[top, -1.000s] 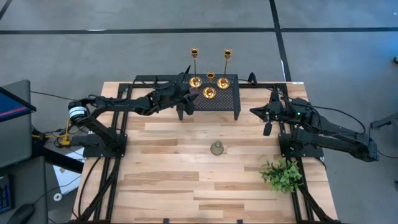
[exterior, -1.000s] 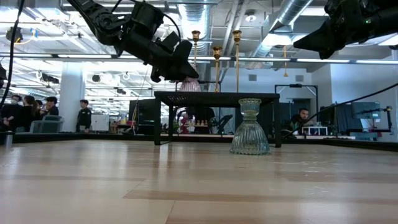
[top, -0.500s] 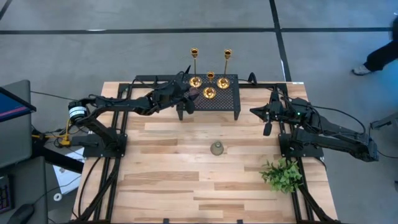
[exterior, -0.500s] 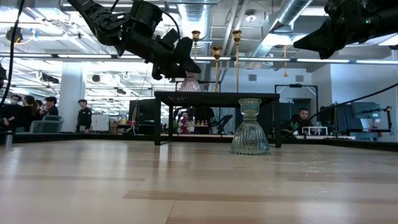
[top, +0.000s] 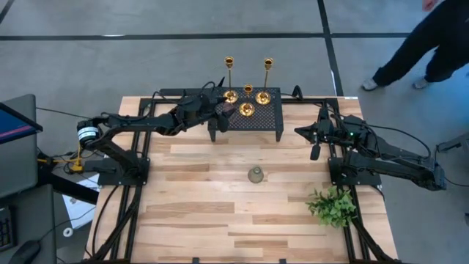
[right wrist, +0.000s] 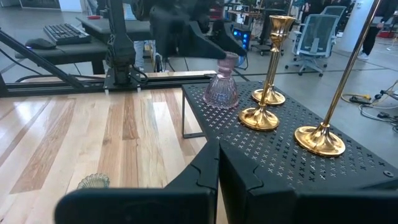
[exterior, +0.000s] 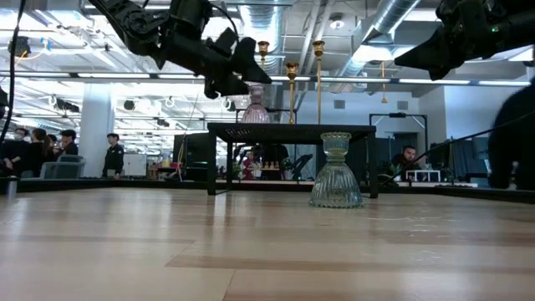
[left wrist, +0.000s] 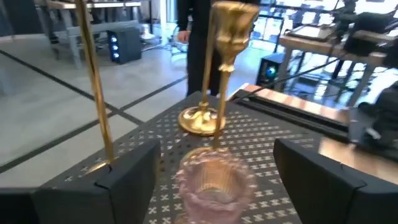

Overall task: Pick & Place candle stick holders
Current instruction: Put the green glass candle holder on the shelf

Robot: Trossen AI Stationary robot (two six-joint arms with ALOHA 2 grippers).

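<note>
Three gold candlesticks (top: pixel 247 108) stand by their round bases on the black perforated rack (top: pixel 267 117) at the table's far side. The dull pink holder (left wrist: pixel 211 180) stands upright on the rack's left part and also shows in the low view (exterior: pixel 255 107). My left gripper (left wrist: pixel 216 149) is open, with one finger on either side of the pink holder and a gap on each side; in the low view (exterior: pixel 238 63) it is above and left of the holder. The grey-green holder (top: pixel 255 174) stands on the table's middle. My right gripper (top: pixel 314 152) is shut and empty above the table's right side.
A leafy green sprig (top: pixel 333 205) lies at the table's near right. The rack stands on thin legs (exterior: pixel 209 159) above the wood. A person (top: pixel 425 44) walks on the floor past the far right corner. People show in the room behind.
My left gripper has risen. The pink holder stays upright on the rack. A person has walked into the high view at the far right.
</note>
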